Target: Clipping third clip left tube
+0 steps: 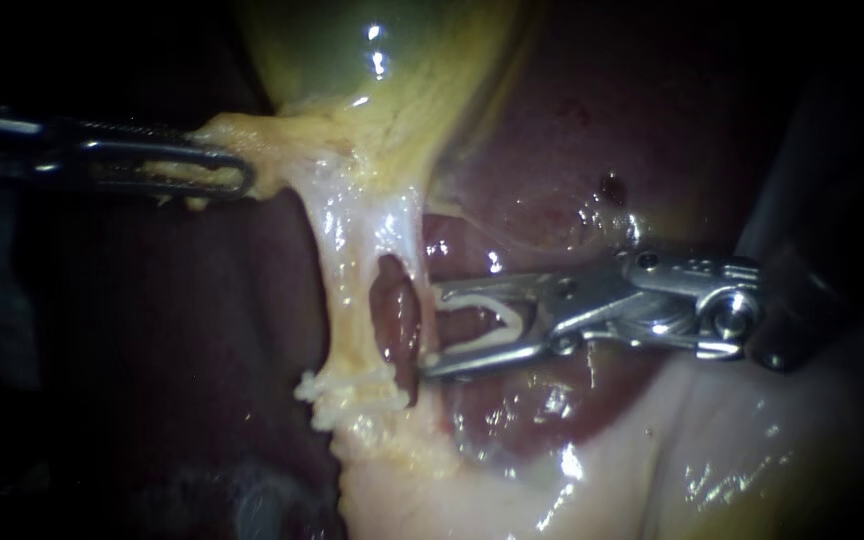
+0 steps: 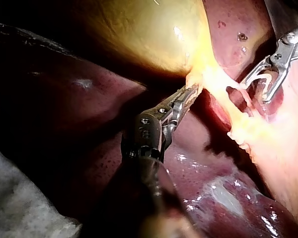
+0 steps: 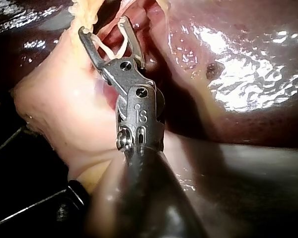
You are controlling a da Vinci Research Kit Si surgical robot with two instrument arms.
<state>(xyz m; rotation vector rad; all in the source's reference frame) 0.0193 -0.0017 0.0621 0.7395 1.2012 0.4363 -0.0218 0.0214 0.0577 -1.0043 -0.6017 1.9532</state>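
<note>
The pale left tube [image 1: 357, 265] runs down from the yellow gallbladder [image 1: 392, 70], with a dark red tube [image 1: 398, 320] just to its right. My right instrument [image 1: 430, 328] comes in from the right. Its jaws stand wide apart and carry a white clip [image 1: 492, 315], and their tips lie beside the red tube. I see white clips on the left tube. My left instrument [image 1: 227, 178] is shut on yellow fatty tissue [image 1: 272, 150] at the gallbladder's neck and holds it taut. The wrist views show the same holds: left instrument [image 2: 191, 94], right instrument [image 3: 104, 27], clip [image 3: 111, 47].
Dark red liver [image 1: 572, 130] lies behind and around the tubes. Pale glistening tissue [image 1: 712, 450] fills the lower right. White clips sit across the left tube's lower end. White gauze [image 2: 20, 208] lies beside the left instrument's shaft.
</note>
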